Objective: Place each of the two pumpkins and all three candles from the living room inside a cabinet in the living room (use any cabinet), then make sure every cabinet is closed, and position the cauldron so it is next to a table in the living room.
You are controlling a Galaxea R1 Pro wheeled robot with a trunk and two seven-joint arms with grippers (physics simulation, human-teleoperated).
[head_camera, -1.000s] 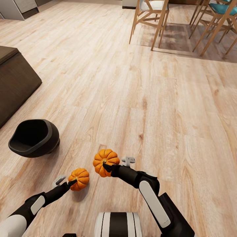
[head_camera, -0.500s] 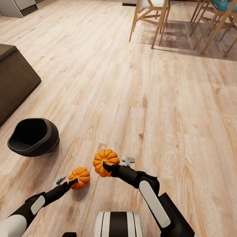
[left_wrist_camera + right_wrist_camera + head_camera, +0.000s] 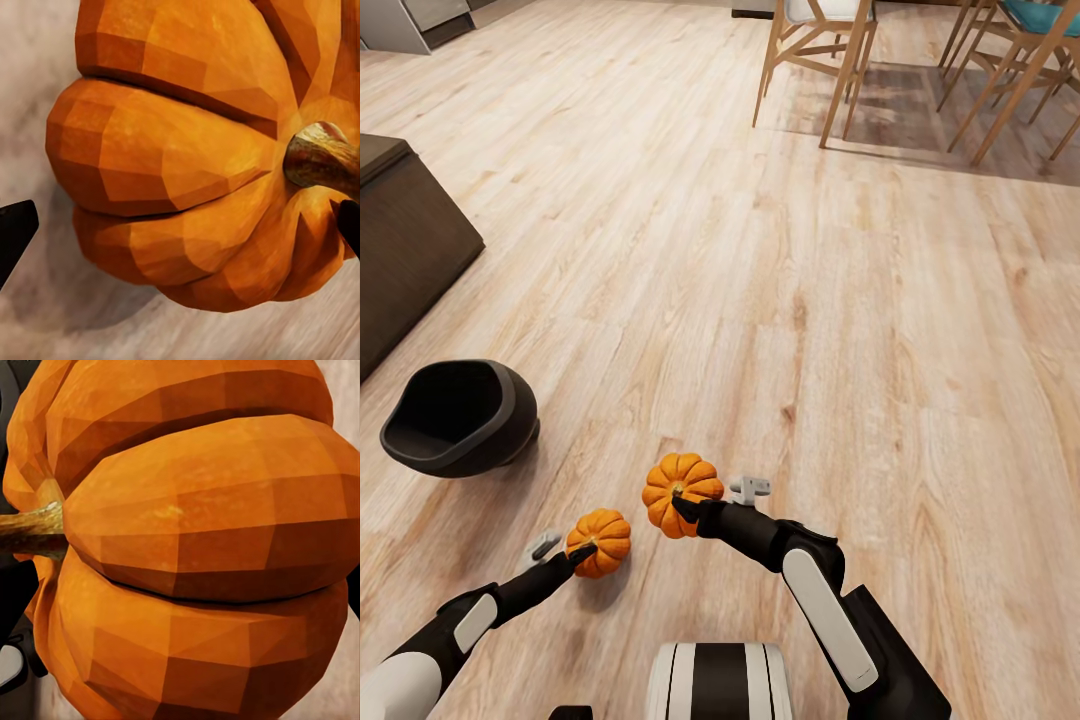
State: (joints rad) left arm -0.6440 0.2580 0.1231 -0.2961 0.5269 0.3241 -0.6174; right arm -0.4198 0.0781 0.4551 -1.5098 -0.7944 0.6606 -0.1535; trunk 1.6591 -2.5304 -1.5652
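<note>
At the far left of the head view, the corner of a dark brown cabinet [image 3: 405, 250] stands on the wooden floor [image 3: 810, 300], its front hidden from here. Just below it, the black cauldron [image 3: 458, 416] sits on the floor, tipped so its wide mouth shows, well apart from any table.

Next comes the left gripper [image 3: 582, 552], clamped on the smaller-looking pumpkin [image 3: 599, 542]; the left wrist view has that pumpkin [image 3: 195, 165] close between the dark finger tips, stem to one side. Just right of it, the right gripper [image 3: 682, 503] is closed on the second pumpkin [image 3: 681, 493], held a little higher and further forward; in the right wrist view this pumpkin [image 3: 187, 547] sits tight against the camera. Both appear lifted off the floor, the left one with its shadow below.

At the upper right stand wooden chairs [image 3: 815, 60] on the shadowed floor.

The step in hand looks like carrying both pumpkins to the cabinet. Next, the base must turn left and approach the cabinet front, and a drawer needs opening, which is awkward with both grippers full.
</note>
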